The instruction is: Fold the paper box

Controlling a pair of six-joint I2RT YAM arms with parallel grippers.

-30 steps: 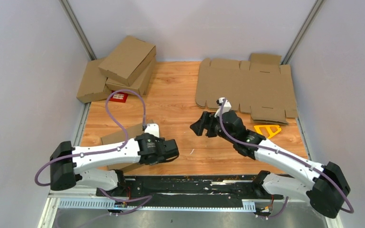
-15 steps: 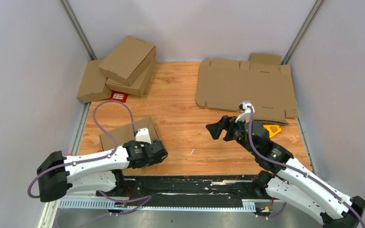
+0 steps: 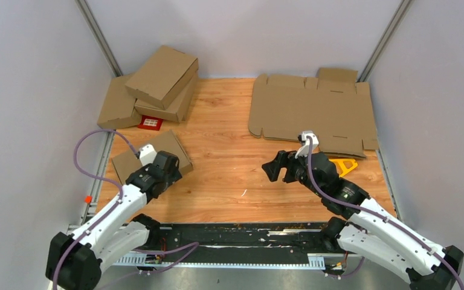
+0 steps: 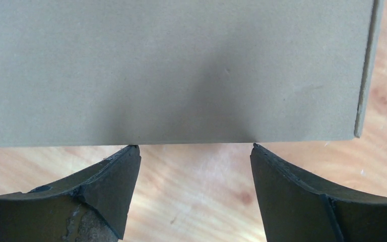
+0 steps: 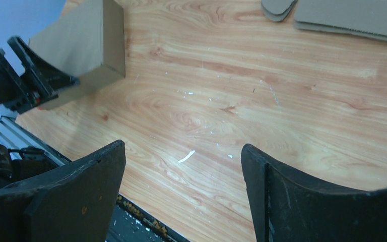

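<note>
Well, the left pincer (image 4: 194, 150) stands with its two dark fingers (image 4: 112, 187) spread apart and nothing between them. Their tips sit right at the near edge of the plain brown folded cardboard mailer box (image 4: 171, 70), and whether they actually touch that edge I cannot tell. The box lies flat and closed on the light wooden tabletop (image 3: 229, 172), directly ahead of that pincer. From above it shows just past the wrist, turned at a slant to the table's sides. One side wall of the box runs off past the pincer's right finger.

The right pincer (image 3: 275, 166) is likewise wide open and holds nothing — it hovers over bare wood, with only a few pale scuffs and crumbs below its fingers. From its own camera the folded box shows well off to its left and further out, with the left arm's black head against it. Behind the right pincer's wrist, towards the right-hand wall, lies a small yellow plastic frame-like piece (image 3: 340, 164). Beyond that lies a large flat brown cardboard blank with notched flaps (image 3: 314, 112), spread unfolded on the table. Far ahead of the left pincer, in the back corner, three more brown closed mailer boxes (image 3: 160, 81) are heaped at odd angles, with a small red card (image 3: 151, 123) poking out beneath them.
</note>
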